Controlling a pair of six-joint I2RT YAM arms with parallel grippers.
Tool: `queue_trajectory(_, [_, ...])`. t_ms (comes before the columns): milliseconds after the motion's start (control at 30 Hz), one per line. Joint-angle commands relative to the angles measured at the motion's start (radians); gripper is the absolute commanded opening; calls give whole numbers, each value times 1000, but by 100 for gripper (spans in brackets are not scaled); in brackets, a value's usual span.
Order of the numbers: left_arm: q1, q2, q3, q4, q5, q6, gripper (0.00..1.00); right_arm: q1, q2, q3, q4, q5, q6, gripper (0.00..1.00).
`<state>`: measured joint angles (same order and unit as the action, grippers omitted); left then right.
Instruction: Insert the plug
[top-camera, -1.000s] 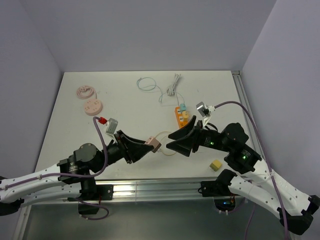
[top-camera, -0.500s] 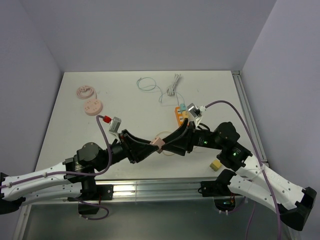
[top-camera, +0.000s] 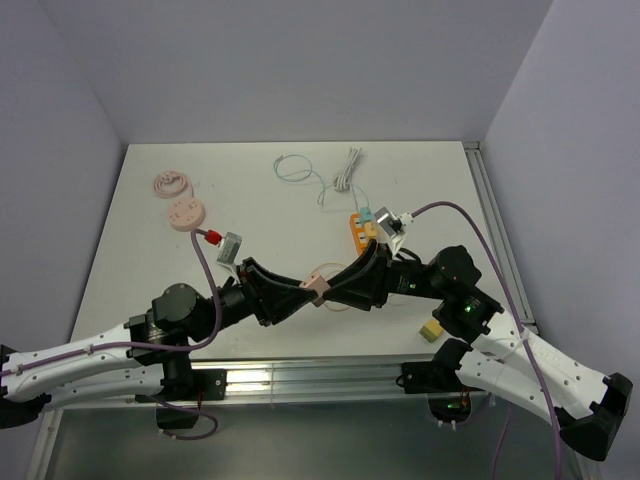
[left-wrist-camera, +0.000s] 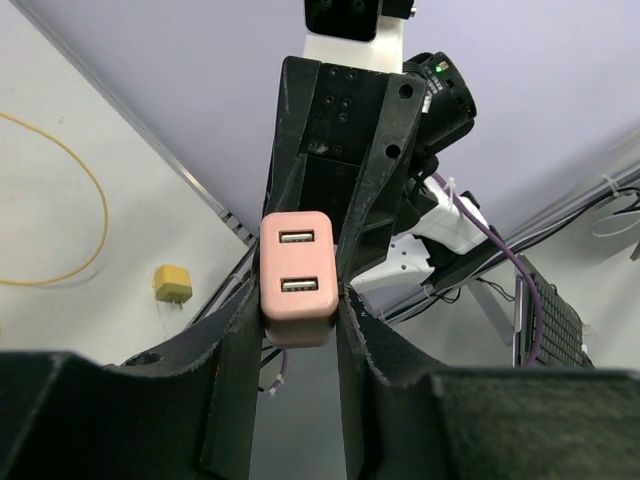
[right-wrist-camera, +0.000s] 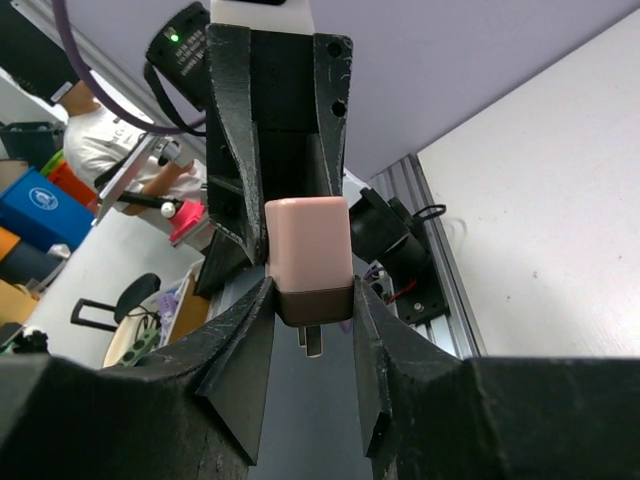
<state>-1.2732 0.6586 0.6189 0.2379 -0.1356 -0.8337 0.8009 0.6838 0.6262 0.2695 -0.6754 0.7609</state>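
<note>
A pink plug (top-camera: 314, 290) with two USB ports (left-wrist-camera: 296, 280) hangs above the table's near middle, held from both sides. My left gripper (top-camera: 303, 291) is shut on its pink body (left-wrist-camera: 297, 312). From the opposite side my right gripper (top-camera: 326, 295) is shut on the plug's dark brown base (right-wrist-camera: 312, 302), with the metal prongs pointing down between its fingers (right-wrist-camera: 240, 330). In the right wrist view the pink body (right-wrist-camera: 308, 245) stands upright. An orange power strip (top-camera: 362, 229) with coloured sockets lies on the table behind the right arm.
A small yellow cube (top-camera: 431, 331) (left-wrist-camera: 172, 283) sits near the front right edge. A thin yellow cable loop (top-camera: 322, 268) lies under the grippers. White and teal cables (top-camera: 345, 170) lie at the back. Two pink round parts (top-camera: 185, 213) sit back left.
My right gripper moved left to the plug and closed on its brown base. The left gripper kept its hold and shifted slightly right.
</note>
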Motion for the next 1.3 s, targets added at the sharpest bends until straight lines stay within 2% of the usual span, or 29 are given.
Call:
queue_trajectory(0, [0, 29, 71, -56, 5, 11, 13, 12, -10, 30, -27, -4, -52, 0])
queue_trajectory(33, [0, 30, 79, -77, 1, 19, 24, 12, -10, 41, -45, 3, -72, 0])
queue_trajectory(67, [1, 32, 85, -93, -13, 22, 46, 12, -12, 43, -70, 8, -81, 0])
queue_trajectory(100, [0, 27, 93, -132, -24, 22, 54, 12, -21, 44, -81, 10, -87, 0])
queue_trajectory(133, [0, 24, 97, -147, -47, 21, 68, 12, -24, 50, -99, 17, -101, 0])
queue_trajectory(267, [0, -8, 137, -271, -128, 39, 91, 12, -30, 81, -221, 62, -153, 0])
queue_trajectory(367, [0, -30, 176, -389, -173, 76, 98, 12, -38, 90, -295, 82, -190, 0])
queue_trajectory(467, [1, -31, 231, -497, -205, 119, 100, 12, -52, 90, -352, 97, -221, 0])
queue_trajectory(567, [0, -8, 286, -555, -159, 175, 99, 14, -58, 92, -397, 94, -248, 0])
queue_trajectory(733, [0, 48, 353, -581, 52, 274, 99, 12, -64, 99, -429, 50, -284, 0])
queue_trajectory(867, [0, 113, 387, -604, 180, 294, 100, 12, -63, 93, -426, -22, -291, 0])
queue_trajectory(1000, [1, 193, 415, -638, 217, 297, 97, 12, -59, 89, -435, -61, -304, 0])
queue_trajectory(1267, [0, 211, 416, -641, 211, 311, 95, 12, -112, 78, -449, -113, -327, 0])
